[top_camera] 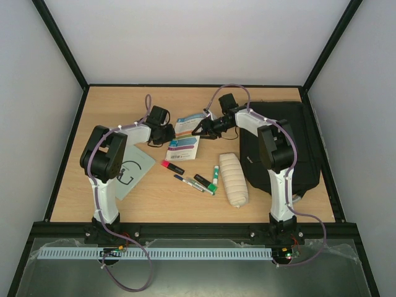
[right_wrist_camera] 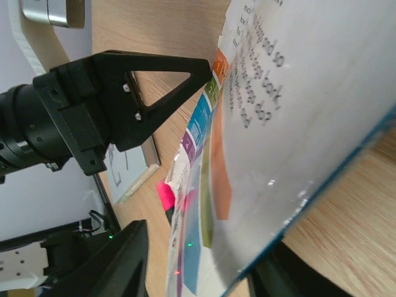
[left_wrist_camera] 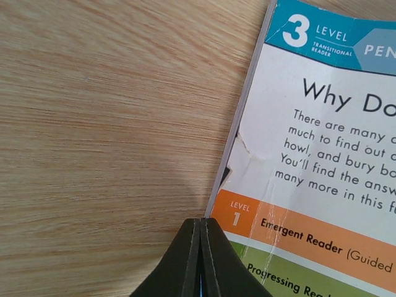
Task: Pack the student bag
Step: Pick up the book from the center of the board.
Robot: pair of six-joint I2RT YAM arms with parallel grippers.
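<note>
The black student bag (top_camera: 284, 148) lies flat at the table's right side. A reader booklet (top_camera: 185, 137) lies at centre, between my two grippers. My left gripper (top_camera: 168, 133) is shut, and its tips (left_wrist_camera: 201, 220) touch the booklet's (left_wrist_camera: 322, 173) left edge at the orange band. My right gripper (top_camera: 203, 128) is at the booklet's right edge. In the right wrist view its jaws (right_wrist_camera: 198, 272) stand wide apart, with the tilted, raised booklet (right_wrist_camera: 278, 124) between them. The left gripper's finger (right_wrist_camera: 148, 86) shows at the booklet's far edge.
A beige pencil case (top_camera: 234, 179) lies left of the bag. A pink highlighter (top_camera: 172, 166), several pens (top_camera: 198, 182) and a green marker (top_camera: 215, 176) lie in front of the booklet. A grey notebook (top_camera: 133, 167) lies by the left arm.
</note>
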